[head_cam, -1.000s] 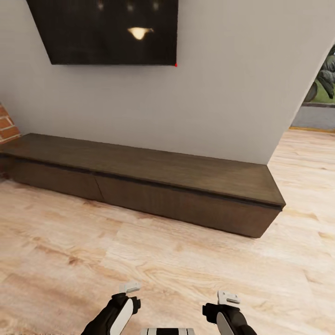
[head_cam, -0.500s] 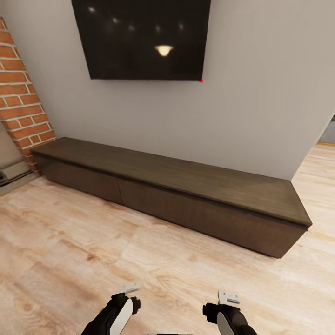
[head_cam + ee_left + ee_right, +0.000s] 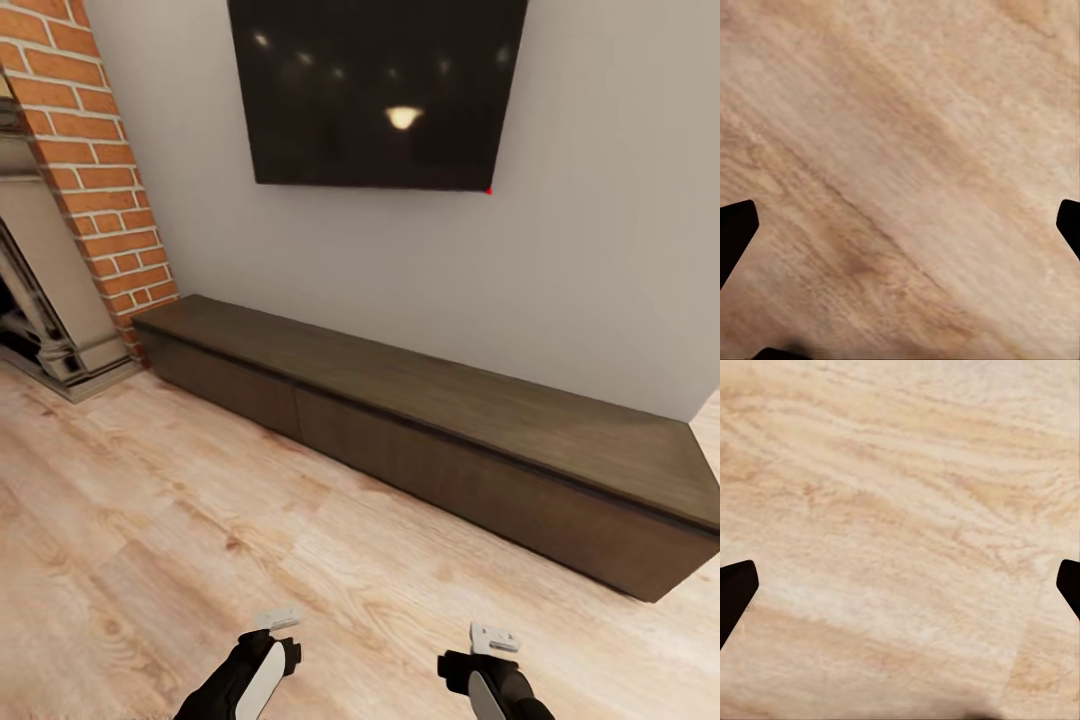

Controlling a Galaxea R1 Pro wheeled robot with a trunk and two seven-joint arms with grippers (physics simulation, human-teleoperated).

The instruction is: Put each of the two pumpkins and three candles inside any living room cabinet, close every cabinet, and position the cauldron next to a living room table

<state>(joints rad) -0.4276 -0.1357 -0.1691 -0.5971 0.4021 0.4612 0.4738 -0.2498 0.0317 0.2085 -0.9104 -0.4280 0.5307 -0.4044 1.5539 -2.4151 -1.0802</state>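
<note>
The cabinet is a long, low dark-brown unit standing against the grey wall, running from centre left to the far right. Its flat drawer fronts all sit flush and shut, and its top is bare. My left gripper and right gripper hang low over the wooden floor, well short of the cabinet. In the left wrist view the dark fingertips stand far apart with only floor between them. The right wrist view shows the same wide spread of fingertips. The pumpkins, candles, cauldron and table are out of view.
A black TV screen hangs on the wall above the cabinet. A red-brick fireplace with a grey hearth surround stands at the left. Pale wood floor stretches between me and the cabinet.
The head view has swung left: the cabinet and TV slid right in the picture and the brick fireplace came into sight. Both grippers hold the same pose.
</note>
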